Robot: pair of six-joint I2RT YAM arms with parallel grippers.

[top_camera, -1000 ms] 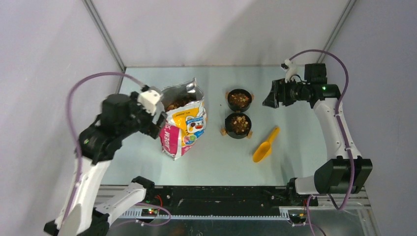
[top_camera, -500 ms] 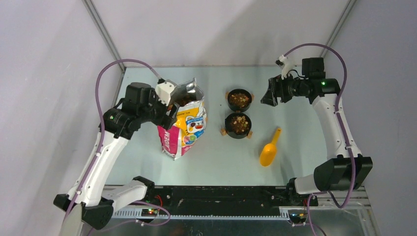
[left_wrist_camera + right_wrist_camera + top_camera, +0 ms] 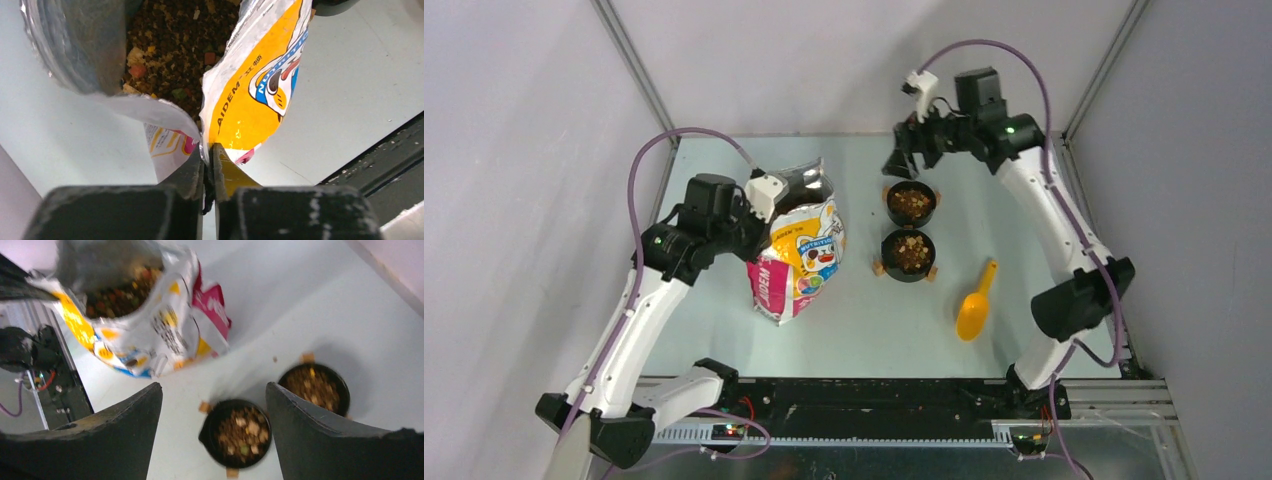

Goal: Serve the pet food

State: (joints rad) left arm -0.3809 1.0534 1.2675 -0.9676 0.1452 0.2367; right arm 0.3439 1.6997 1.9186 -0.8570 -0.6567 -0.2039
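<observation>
The left end effector (image 3: 208, 159) pinches the rim of the open bag (image 3: 250, 95). Pet food (image 3: 170, 45) fills the bag, the far bowl (image 3: 890, 200) and the near bowl (image 3: 886, 250) on the desk (image 3: 864, 320). The right end effector (image 3: 212, 395) hangs spread above the bowls.

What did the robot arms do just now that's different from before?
The left tool moved in to the bag and pinched its open rim. The right tool, open, swung left and farther away and now hangs near the far bowl. That bowl and the near bowl stayed put, pet food in both.
</observation>
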